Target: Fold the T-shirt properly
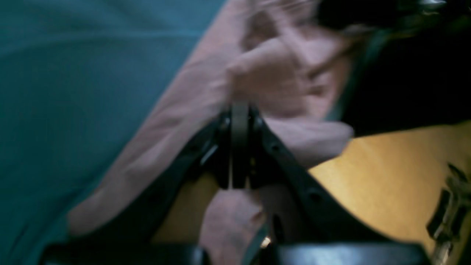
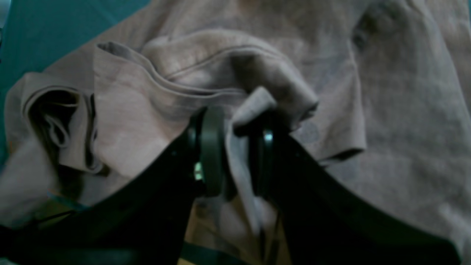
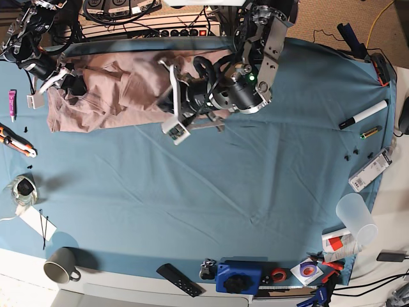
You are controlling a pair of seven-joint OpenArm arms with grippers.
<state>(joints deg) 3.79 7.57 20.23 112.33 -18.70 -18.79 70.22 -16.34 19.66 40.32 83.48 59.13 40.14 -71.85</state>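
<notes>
The dusty pink-beige T-shirt (image 3: 115,96) lies bunched and wrinkled at the back left of the teal table cloth (image 3: 255,179). My left gripper (image 3: 167,67) is at the shirt's right end. In the blurred left wrist view, it (image 1: 240,110) is shut on a fold of the T-shirt (image 1: 176,110), and the cloth trails away to the left. My right gripper (image 3: 67,82) is at the shirt's left end. In the right wrist view, it (image 2: 237,125) is part open around a raised fold of the T-shirt (image 2: 386,92), near a hemmed edge.
A marker (image 3: 362,115) and a clear plastic cup (image 3: 354,214) lie on the right. A mug (image 3: 61,268), a remote (image 3: 181,279) and a blue box (image 3: 239,276) sit along the front edge. Small tools (image 3: 16,142) lie on the left. Cables run along the back.
</notes>
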